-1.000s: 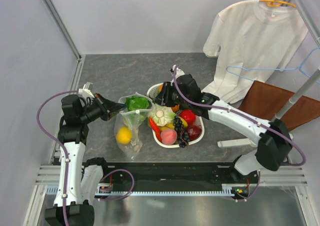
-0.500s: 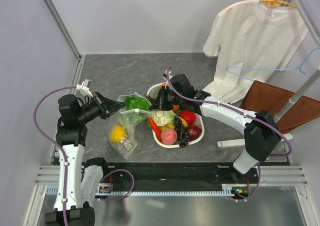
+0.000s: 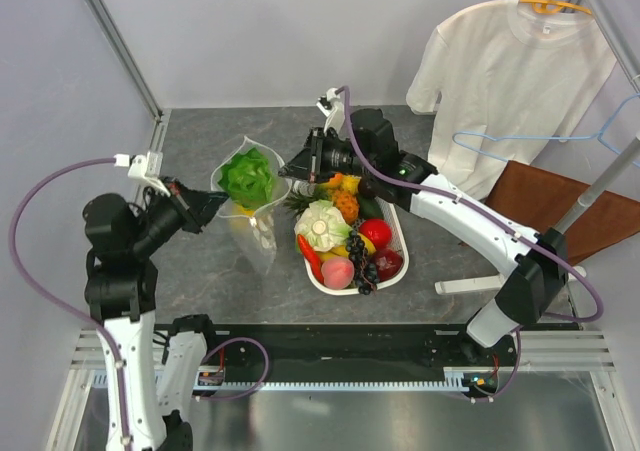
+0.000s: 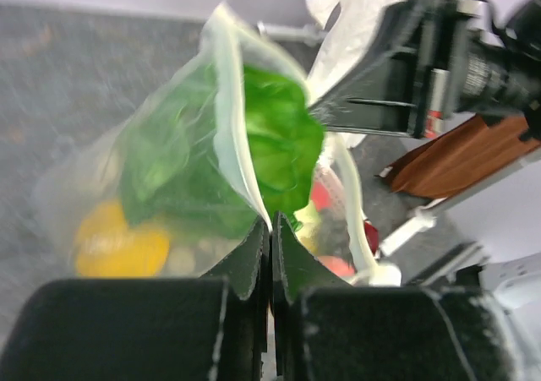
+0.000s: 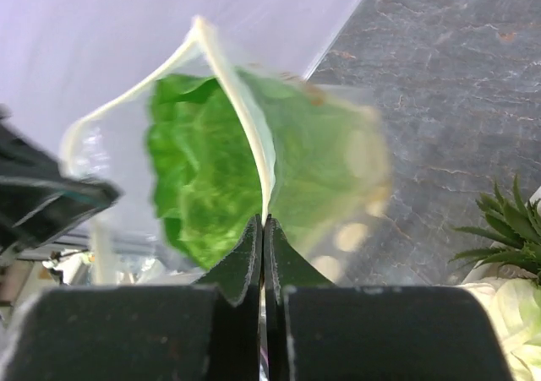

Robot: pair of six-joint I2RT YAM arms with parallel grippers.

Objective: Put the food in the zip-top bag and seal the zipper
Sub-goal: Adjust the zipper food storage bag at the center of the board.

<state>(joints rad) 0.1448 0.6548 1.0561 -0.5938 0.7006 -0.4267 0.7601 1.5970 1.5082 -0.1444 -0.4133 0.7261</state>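
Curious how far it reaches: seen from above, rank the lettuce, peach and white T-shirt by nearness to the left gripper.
From the left gripper:
1. Lettuce, inside the bag right beside it.
2. Peach, in the basket, to its right.
3. White T-shirt, hanging at far right.

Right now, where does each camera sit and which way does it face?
Top external: above and behind the arm bases, looking down at the table; both arms show, left gripper and right gripper pinching the zip-top bag.
Left wrist: on the left arm, facing the lettuce and the right gripper beyond; its shut jaws show.
Right wrist: on the right arm, facing the lettuce and the left gripper beyond; its shut jaws show.
Shared: both wrist views see the zipper and lettuce from opposite sides.
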